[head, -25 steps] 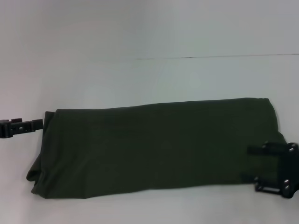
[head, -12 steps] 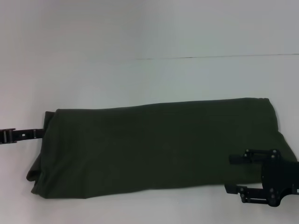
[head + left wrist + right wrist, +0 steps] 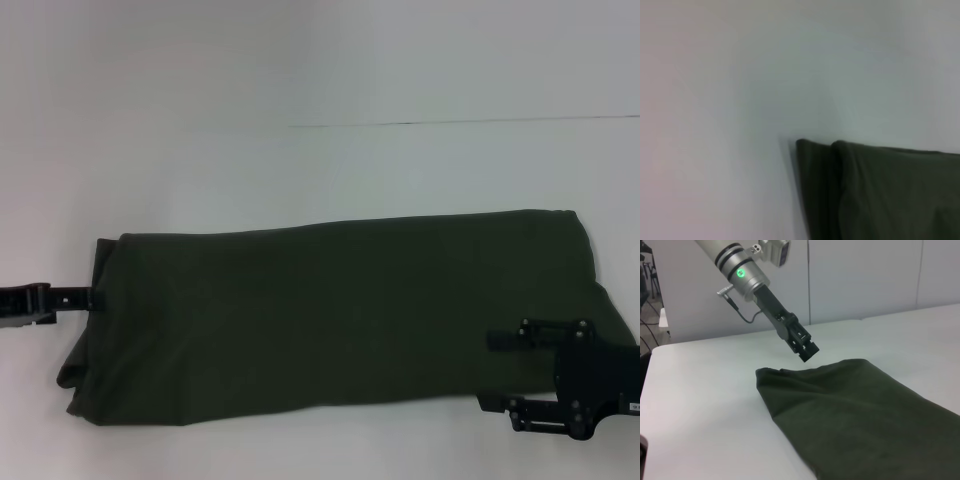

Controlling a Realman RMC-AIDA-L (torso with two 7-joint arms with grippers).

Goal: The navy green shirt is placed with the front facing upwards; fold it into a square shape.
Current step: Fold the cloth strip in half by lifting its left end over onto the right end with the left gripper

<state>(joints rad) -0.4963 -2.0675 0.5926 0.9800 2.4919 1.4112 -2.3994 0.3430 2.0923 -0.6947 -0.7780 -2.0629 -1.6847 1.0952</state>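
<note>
white table (image 3: pixel 300 170), pale wall; navy green shirt (image 3: pixel 340 310) folded long (right gripper (image 3: pixel 495 372) jaws apart).

The right pincer (image 3: pixel 497 372) is partly cut off by the head view's edge.

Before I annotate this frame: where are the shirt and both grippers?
navy green shirt (image 3: pixel 340 315): head view, middle of the folded cloth.
left gripper (image 3: pixel 88 297): head view, fingertips at the shirt's edge.
right gripper (image 3: pixel 490 372): head view, between its fingertips.
</note>
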